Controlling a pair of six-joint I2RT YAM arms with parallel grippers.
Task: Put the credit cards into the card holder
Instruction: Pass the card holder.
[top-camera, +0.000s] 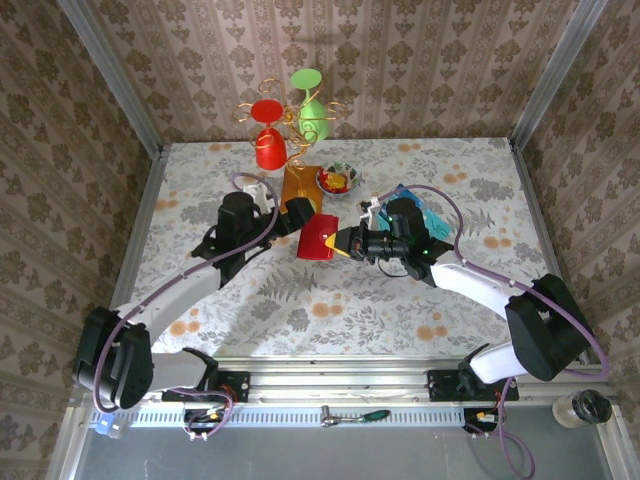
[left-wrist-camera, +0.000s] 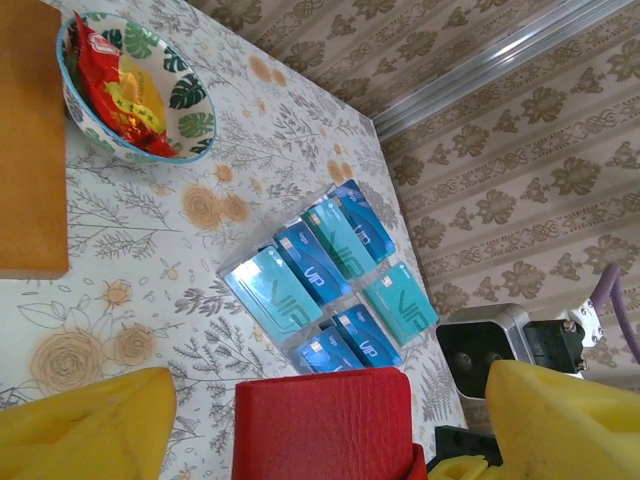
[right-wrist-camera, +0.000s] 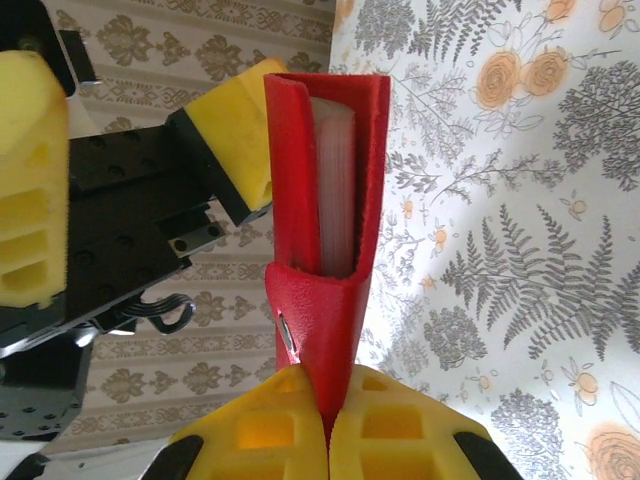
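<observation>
The red card holder (top-camera: 318, 238) is held flat above the table's middle, slightly parted, with a pale block of sleeves inside (right-wrist-camera: 335, 180). My right gripper (right-wrist-camera: 330, 415) is shut on the holder's lower flap (right-wrist-camera: 325, 330). My left gripper (left-wrist-camera: 325, 425) stands open around the red card holder (left-wrist-camera: 320, 420). In the right wrist view one yellow left fingertip (right-wrist-camera: 235, 140) seems to touch the holder's outer face, but there is space on both sides. Several teal-blue credit cards (left-wrist-camera: 330, 270) lie in a clear rack on the table, partly hidden under my right arm in the top view (top-camera: 425, 215).
A patterned bowl of red and yellow snack packets (left-wrist-camera: 135, 85) sits next to the orange stand base (left-wrist-camera: 30, 140). The wire cup tree with a red and a green cup (top-camera: 285, 125) rises at the back. Patterned walls close in on three sides.
</observation>
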